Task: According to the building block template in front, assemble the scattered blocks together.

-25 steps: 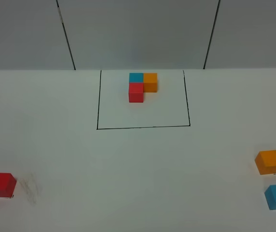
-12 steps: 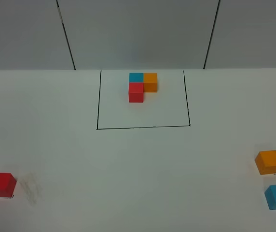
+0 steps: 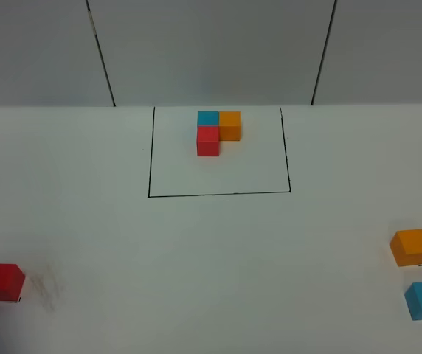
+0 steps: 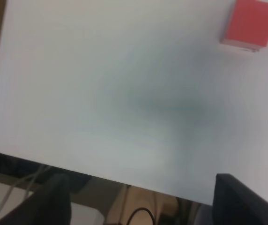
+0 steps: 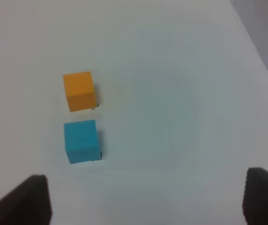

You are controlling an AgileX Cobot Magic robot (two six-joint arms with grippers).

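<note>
building block template [image 3: 218, 131] | on white table [image 3: 211, 258] | grey panelled wall [image 3: 211, 51] behind

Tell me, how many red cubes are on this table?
2. The template's red cube sits inside the black rectangle at the far middle; the loose red cube lies alone at the near left. None appears hidden.
</note>
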